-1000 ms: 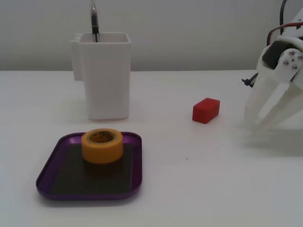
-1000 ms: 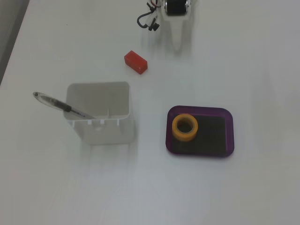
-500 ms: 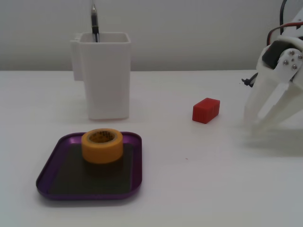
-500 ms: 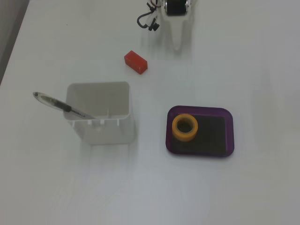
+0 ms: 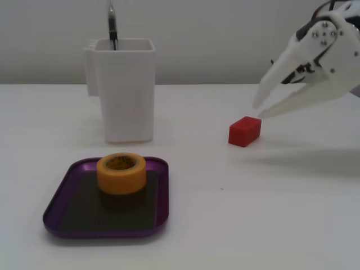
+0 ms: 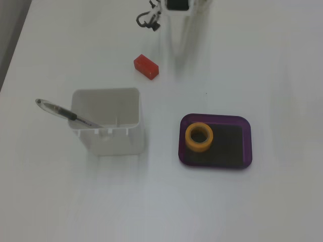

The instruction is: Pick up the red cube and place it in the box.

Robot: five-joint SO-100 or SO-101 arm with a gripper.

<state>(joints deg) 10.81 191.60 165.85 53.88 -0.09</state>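
Observation:
The red cube lies on the white table, right of centre in a fixed view; it also shows at the upper left in the other fixed view. The purple tray box sits at the front left and holds a yellow-orange tape roll; both show in the other fixed view too, the box and the roll. My white gripper is open and empty. It hangs just above and to the right of the cube, not touching it. From above, the gripper is faint against the table.
A tall white square container with a pen in it stands behind the box. From above, the container is left of the box, with the pen leaning over its left rim.

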